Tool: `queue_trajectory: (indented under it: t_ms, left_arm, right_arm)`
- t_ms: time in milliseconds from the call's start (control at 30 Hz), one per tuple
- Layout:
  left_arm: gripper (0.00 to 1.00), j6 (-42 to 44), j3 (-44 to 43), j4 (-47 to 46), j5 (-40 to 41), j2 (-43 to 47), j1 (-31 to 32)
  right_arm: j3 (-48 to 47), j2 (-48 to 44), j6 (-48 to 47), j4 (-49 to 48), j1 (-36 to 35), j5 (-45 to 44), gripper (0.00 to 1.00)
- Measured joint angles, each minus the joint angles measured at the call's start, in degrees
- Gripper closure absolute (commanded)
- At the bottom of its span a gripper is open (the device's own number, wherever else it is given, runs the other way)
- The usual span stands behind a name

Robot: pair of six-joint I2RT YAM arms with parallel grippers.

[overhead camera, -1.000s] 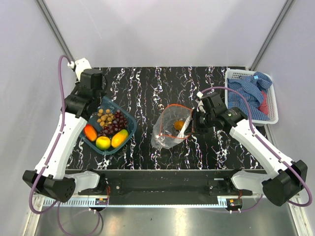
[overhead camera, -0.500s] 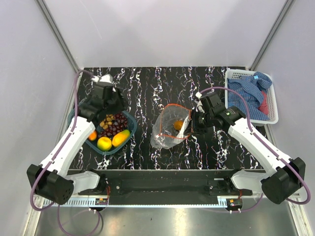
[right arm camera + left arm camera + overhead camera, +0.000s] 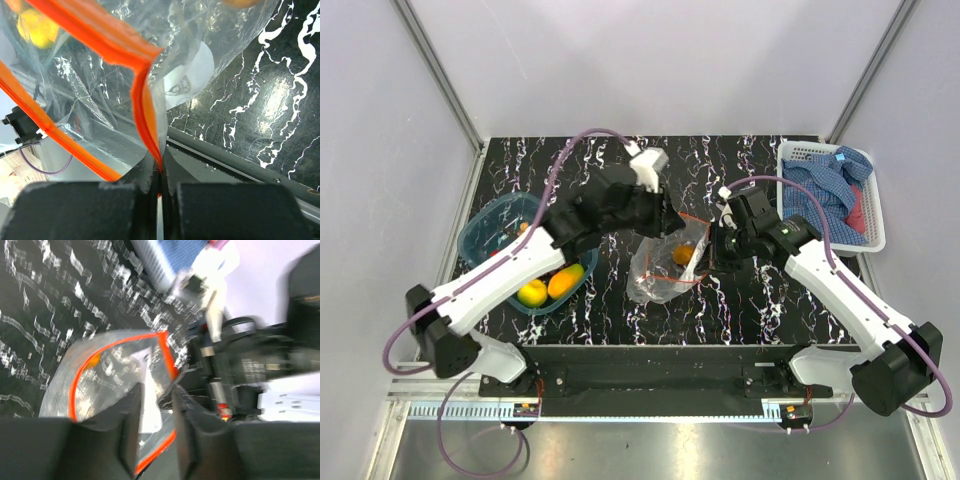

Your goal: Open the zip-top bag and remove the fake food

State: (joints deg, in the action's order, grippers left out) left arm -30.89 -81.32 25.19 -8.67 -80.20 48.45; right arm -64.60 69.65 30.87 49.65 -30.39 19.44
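The zip-top bag (image 3: 658, 278) lies mid-table, its orange-red zip strip (image 3: 73, 390) spread into an open mouth. One orange piece of fake food (image 3: 683, 254) sits inside it. My right gripper (image 3: 713, 254) is shut on the strip's right corner (image 3: 150, 125). My left gripper (image 3: 672, 215) hovers at the far rim of the mouth, tilted toward it. In the left wrist view its fingers (image 3: 131, 422) stand apart with the bag's mouth showing beyond the gap and nothing held. A lemon (image 3: 531, 292) and a mango (image 3: 564, 281) lie in the blue tub (image 3: 485, 225).
The left arm stretches across the tub and hides most of its contents. A white basket (image 3: 876, 235) with a blue checked cloth (image 3: 825, 190) stands at the back right. The right arm's wrist (image 3: 240, 370) sits close beside my left gripper.
The left arm has swung from over the tub rightward to the bag's mouth. The right gripper and the bag have stayed put.
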Motion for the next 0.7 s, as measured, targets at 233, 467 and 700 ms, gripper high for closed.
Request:
queue_trajectory:
  t_ms: [233, 467, 700]
  left_arm:
    - [0.73, 0.4, -5.5, 9.0, 4.8, -13.0, 3.9]
    - [0.72, -1.4, -9.5, 16.3, 11.6, -25.5, 4.8]
    - [0.68, -3.5, -12.9, 18.5, 17.5, -30.7, 4.7]
  right_arm:
    - [-0.7, -0.8, 0.0, 0.4, 0.0, -0.3, 1.0]
    - [-0.7, -0.9, 0.2, 0.8, 0.0, -0.3, 1.0]
    - [-0.6, -2.4, 0.7, 1.3, 0.0, -0.4, 1.0]
